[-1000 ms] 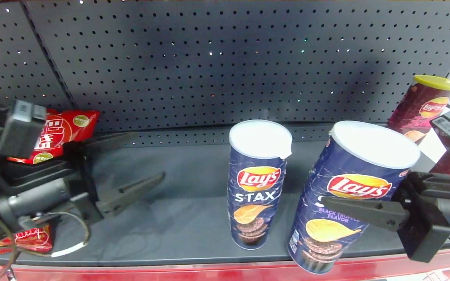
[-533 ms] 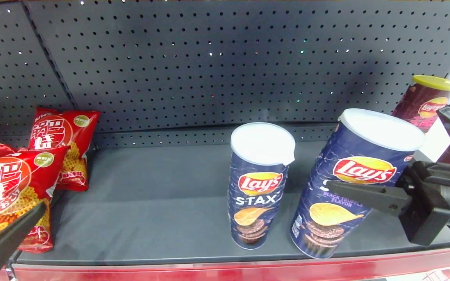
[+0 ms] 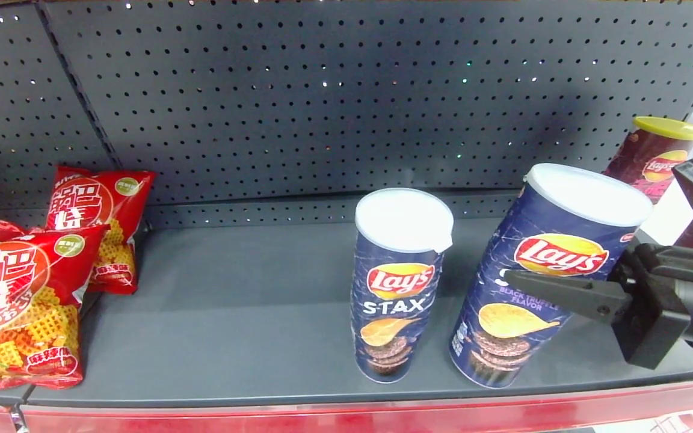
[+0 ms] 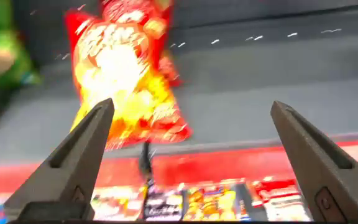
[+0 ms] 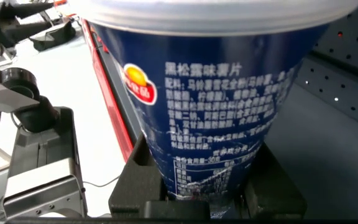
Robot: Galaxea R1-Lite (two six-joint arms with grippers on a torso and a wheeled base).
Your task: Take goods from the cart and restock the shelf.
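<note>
Blue chip canister (image 3: 554,258): clasped at mid-body by right end effector (image 3: 548,285), tilted, lid leaning toward 1 o'clock. Base low over the shelf (image 3: 250,313) near its front lip; contact cannot be told. Sits at 3 o'clock of an upright twin canister (image 3: 400,288), close but apart. Maroon canister (image 3: 653,153) at 1 o'clock, farther back.

Left end effector (image 4: 188,155): fingers spread, empty, facing a red snack bag (image 4: 126,81).

Judgement: light, stiff paperboard tube; glossy wrap likely slick, wall dents if squeezed, chips fragile. Tall, so tippy. Mid-body hold suits it; level before letting go.
</note>
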